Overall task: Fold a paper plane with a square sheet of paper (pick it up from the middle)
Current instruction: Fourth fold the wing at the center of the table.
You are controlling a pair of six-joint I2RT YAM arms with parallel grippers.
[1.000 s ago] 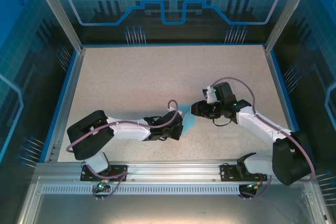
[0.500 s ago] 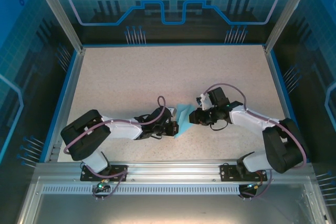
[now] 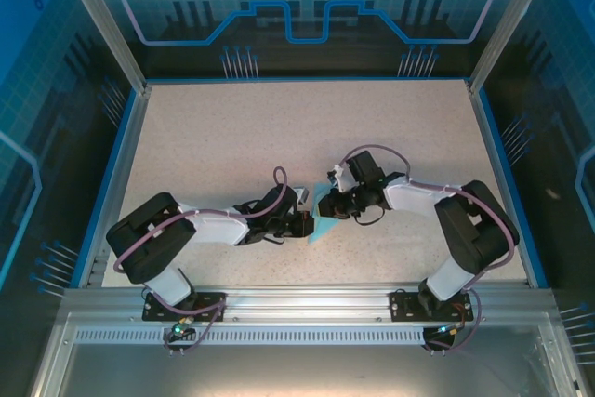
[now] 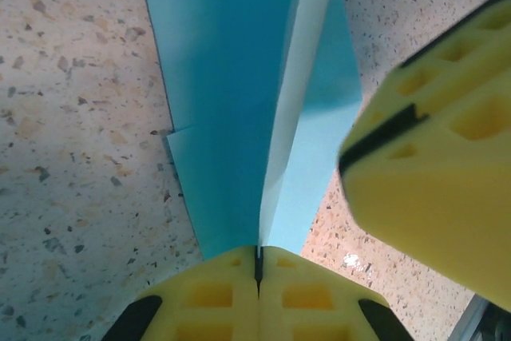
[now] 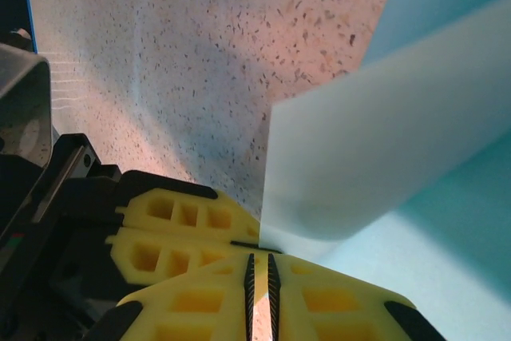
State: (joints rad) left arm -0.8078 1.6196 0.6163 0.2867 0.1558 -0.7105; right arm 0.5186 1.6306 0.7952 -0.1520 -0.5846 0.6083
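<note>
Paper plane (image 3: 321, 222), part-folded, on the surface (image 3: 279, 127) toward the middle of its near edge: I have the left pincer (image 4: 257, 257) clamped on its centre crease as an anchor, the right pincer (image 5: 259, 259) narrowed but empty beside the raised flap, seemingly to fold it over.

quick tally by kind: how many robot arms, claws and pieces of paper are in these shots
robot arms: 2, the left arm and the right arm
claws: 2, the left claw and the right claw
light-blue paper: 1, one partly folded piece between the two claws
total: 5
</note>
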